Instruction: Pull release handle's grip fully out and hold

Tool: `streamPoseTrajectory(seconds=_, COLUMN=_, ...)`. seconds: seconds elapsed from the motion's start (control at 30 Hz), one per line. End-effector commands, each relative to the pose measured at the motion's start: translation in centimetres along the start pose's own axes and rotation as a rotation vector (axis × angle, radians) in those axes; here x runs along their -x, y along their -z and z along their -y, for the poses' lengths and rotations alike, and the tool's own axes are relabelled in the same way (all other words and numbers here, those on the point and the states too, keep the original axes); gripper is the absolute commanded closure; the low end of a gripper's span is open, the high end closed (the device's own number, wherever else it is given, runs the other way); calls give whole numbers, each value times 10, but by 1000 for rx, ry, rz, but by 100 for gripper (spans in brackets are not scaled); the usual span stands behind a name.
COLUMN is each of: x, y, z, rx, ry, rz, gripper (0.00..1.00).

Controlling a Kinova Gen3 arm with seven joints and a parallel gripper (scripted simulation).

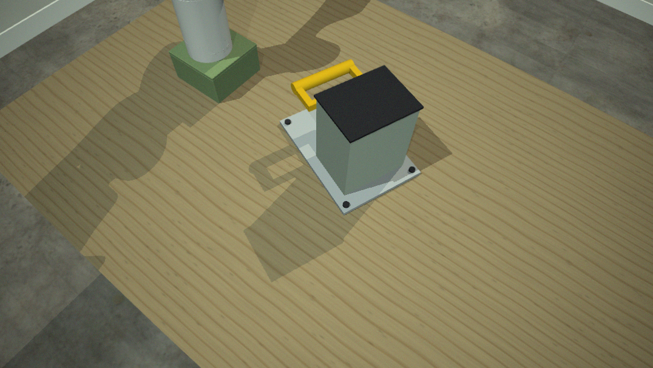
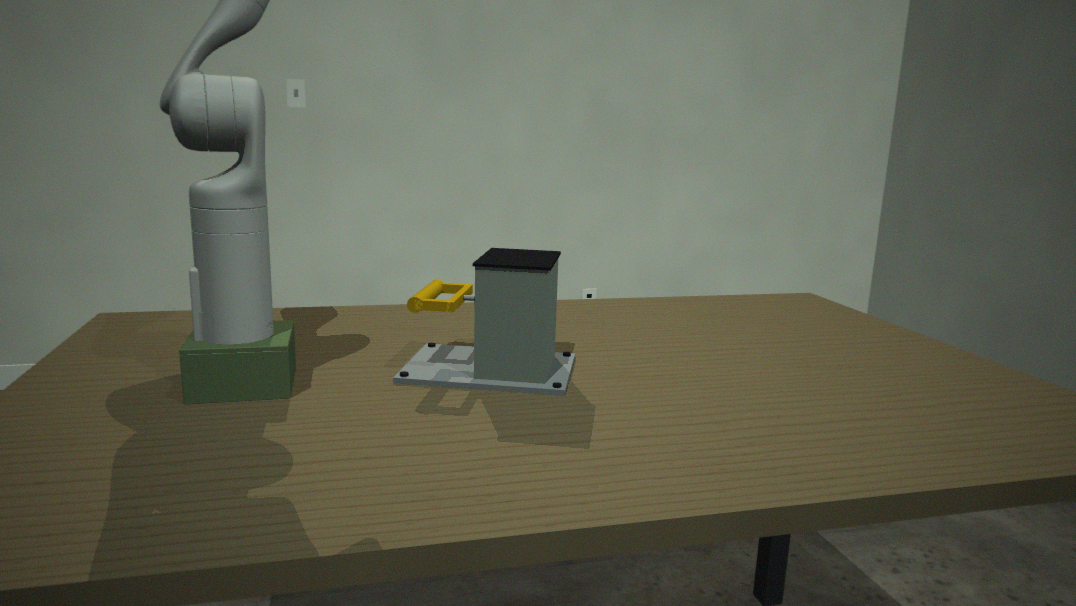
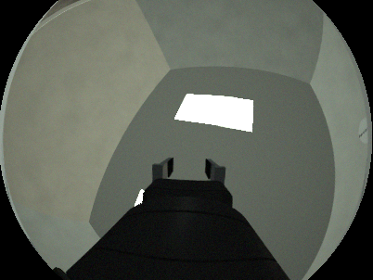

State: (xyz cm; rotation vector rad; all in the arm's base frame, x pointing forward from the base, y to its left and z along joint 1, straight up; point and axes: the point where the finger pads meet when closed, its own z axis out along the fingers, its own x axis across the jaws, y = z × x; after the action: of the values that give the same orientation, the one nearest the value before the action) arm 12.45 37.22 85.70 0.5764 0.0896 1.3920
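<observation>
On the wooden table [image 2: 752, 421], the grey arm [image 2: 229, 278] rises out of view from its green pedestal [image 2: 197, 380] beside the grey housing [image 2: 515, 323], whose yellow grip [image 1: 323, 77] sits untouched, projecting toward the arm, while the gripper [image 3: 187, 170] points ceilingward, fingers spread apart on nothing.

arm [image 2: 229, 263]: smooth pale grey tube with thin seam lines and a rounded elbow joint
base [image 2: 280, 376]: plain green block under the arm's foot
gripper [image 3: 187, 171]: dark body, two short grey fingers spread apart
</observation>
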Motion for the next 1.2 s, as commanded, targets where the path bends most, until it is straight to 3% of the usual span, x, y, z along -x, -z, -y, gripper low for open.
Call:
streamPoseTrajectory(seconds=0.0, x=0, y=2, z=3, rx=-12, ry=0, rz=4, gripper=0)
streamPoseTrajectory(seconds=0.33, x=7, y=11, z=10, rx=-41, ry=-4, rz=36, gripper=0)
streamPoseTrajectory(seconds=0.7, x=32, y=37, z=33, rx=-132, ry=-14, rz=137, gripper=0)
streamPoseTrajectory(seconds=0.77, x=32, y=37, z=33, rx=-132, ry=-14, rz=137, gripper=0)
streamPoseTrajectory(seconds=0.93, x=48, y=54, z=50, rx=-199, ry=-20, rz=209, gripper=0)
streamPoseTrajectory(seconds=1.17, x=80, y=87, z=80, rx=-320, ry=-35, rz=345, gripper=0)
